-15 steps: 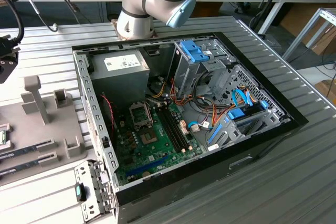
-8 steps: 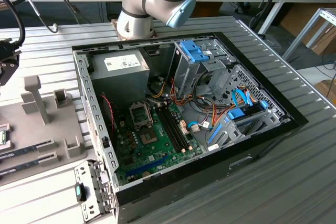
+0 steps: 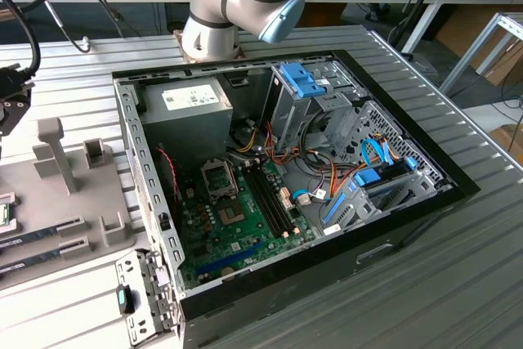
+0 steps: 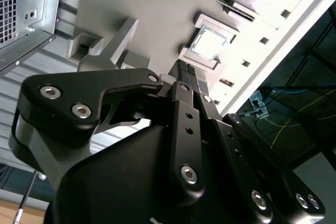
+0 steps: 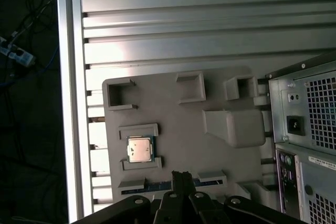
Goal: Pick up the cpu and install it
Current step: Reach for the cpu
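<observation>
The cpu (image 5: 140,149) lies flat, metal top up, in a square nest on the grey fixture plate (image 5: 178,124). Raised rims frame the nest on two opposite sides. The plate rests on the ribbed aluminium table (image 5: 173,30), just beside the rear panel of the computer case (image 5: 304,145).

The gripper (image 5: 181,174) hangs above the plate and touches nothing. Its two narrow fingers (image 4: 181,77) are pressed together with no visible gap, and nothing is held between them.

Position of the cpu relative to the jaws:
- In both wrist views the cpu (image 4: 210,43) sits clear of the fingertips, off to one side of the line of the closed jaws, not under them.
- In the first wrist view the tips are over the plate next to the nest, near a slot holding a long narrow stick (image 5: 152,185).

In the exterior view the case (image 3: 392,226) lies open on the table with the motherboard (image 3: 233,230) exposed. The plate (image 3: 73,202) is at the exterior view's left of it.
</observation>
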Robot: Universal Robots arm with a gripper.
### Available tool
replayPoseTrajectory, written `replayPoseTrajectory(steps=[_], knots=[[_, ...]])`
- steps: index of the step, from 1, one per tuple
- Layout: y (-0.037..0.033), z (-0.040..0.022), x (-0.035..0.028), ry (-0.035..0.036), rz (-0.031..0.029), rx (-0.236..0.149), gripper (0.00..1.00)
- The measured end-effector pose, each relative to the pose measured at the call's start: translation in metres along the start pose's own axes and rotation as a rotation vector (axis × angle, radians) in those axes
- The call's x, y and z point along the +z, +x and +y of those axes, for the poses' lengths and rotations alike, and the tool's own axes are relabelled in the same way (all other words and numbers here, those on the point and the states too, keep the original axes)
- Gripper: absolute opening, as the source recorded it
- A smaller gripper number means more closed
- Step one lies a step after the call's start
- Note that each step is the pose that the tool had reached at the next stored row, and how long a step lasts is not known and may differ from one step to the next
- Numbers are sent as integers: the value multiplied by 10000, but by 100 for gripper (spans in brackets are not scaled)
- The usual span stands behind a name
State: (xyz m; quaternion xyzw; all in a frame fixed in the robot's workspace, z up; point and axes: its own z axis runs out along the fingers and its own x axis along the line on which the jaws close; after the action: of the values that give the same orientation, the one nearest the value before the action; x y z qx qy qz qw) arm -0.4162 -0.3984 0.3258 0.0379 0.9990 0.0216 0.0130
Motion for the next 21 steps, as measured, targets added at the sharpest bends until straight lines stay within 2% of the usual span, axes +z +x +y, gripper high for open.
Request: replayPoseTrajectory(steps=[21], knots=[[2,-4,97,0,0,0,11]])
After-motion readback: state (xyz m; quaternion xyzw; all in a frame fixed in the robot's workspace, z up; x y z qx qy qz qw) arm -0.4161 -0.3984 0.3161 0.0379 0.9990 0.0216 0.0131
